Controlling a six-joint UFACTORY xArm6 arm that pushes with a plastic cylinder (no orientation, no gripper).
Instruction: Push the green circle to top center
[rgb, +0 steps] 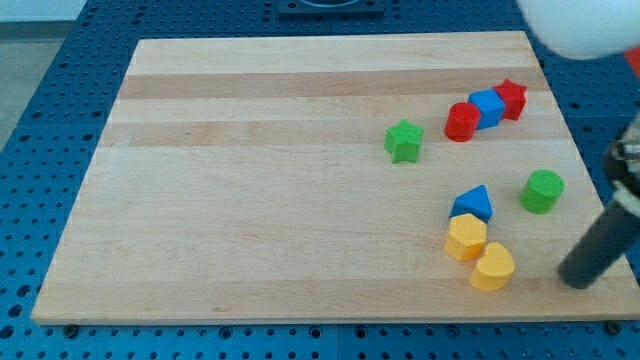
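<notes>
The green circle (542, 190) sits on the wooden board (300, 200) at the view's right, below the middle. My tip (574, 281) rests on the board near the lower right corner, below and slightly right of the green circle, apart from it. The rod slants up to the view's right edge.
A green star (403, 141) lies left of centre-right. A red cylinder (461, 122), a blue cube (487, 108) and a red star (511, 99) form a touching row at upper right. A blue triangle (472, 204), a yellow hexagon (466, 238) and a yellow heart (492, 267) cluster left of my tip.
</notes>
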